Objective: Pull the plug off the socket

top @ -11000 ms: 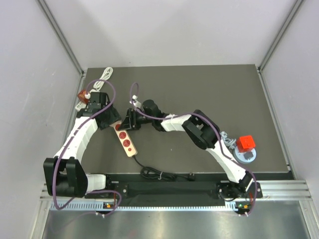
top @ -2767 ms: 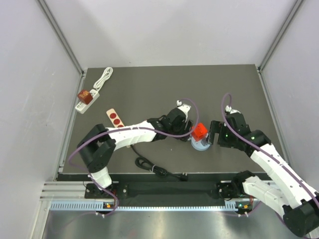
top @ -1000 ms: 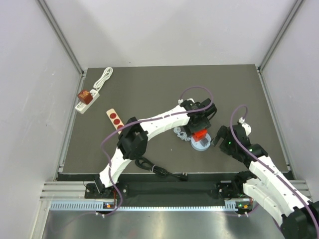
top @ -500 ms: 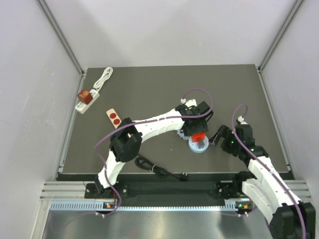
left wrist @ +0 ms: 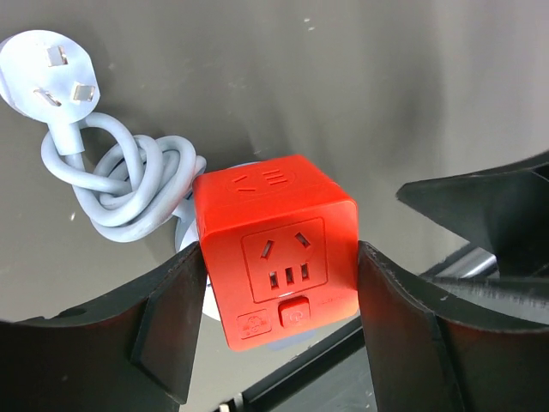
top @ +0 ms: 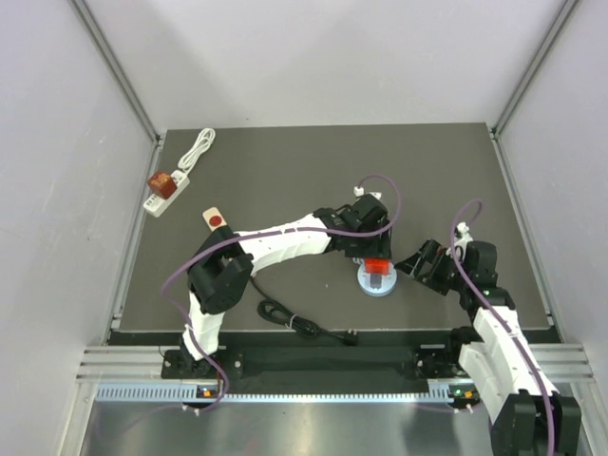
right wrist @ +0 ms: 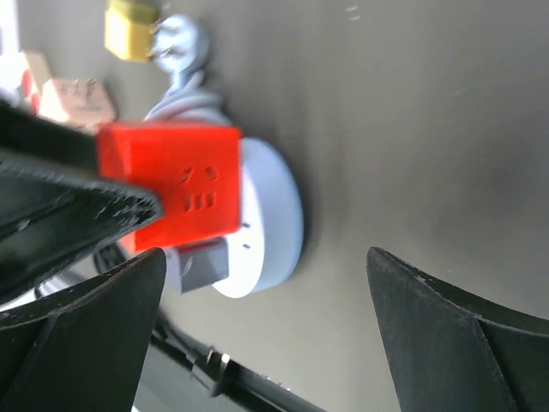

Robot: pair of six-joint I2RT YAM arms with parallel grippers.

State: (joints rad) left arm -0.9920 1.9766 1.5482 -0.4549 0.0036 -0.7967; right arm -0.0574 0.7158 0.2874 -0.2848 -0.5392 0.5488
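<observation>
**STATUS: PLUG GRIPPED, NOT YET SEPARATED FROM SOCKET**

**Top external view.** The red plastic cube-shaped plug [top: 377, 267] is sitting on the round pale-blue plastic socket base [top: 364, 285], at about 4 o'clock from the centre of the dark grey table [top: 285, 171]. The left gripper [top: 377, 262] is reaching in from 11 o'clock and is covering the plug from above. The right gripper [top: 410, 266] is waiting at 3 o'clock of the socket base, near it but apart from it.

**Left wrist view.** The left gripper's fingers [left wrist: 163, 335] are pressing against two opposite side faces of the plug [left wrist: 274, 249], at 9 and 3 o'clock, so the pincer is holding the plug. A coiled grey cable [left wrist: 129, 184] is lying at 10 o'clock of the plug, ending in a white three-pin plug [left wrist: 47, 73].

**Right wrist view.** The right gripper [right wrist: 266, 257] is standing at its widest and is holding nothing. The plug [right wrist: 171, 184] is butting flush against the socket base [right wrist: 270, 223] at its 9 o'clock, with no gap showing.

**Progress.** The approach and the grasp are looking complete. The extraction itself is remaining. The socket base is lying unrestrained, so it is likely to rise with the plug unless the right gripper is pinning it first.
</observation>
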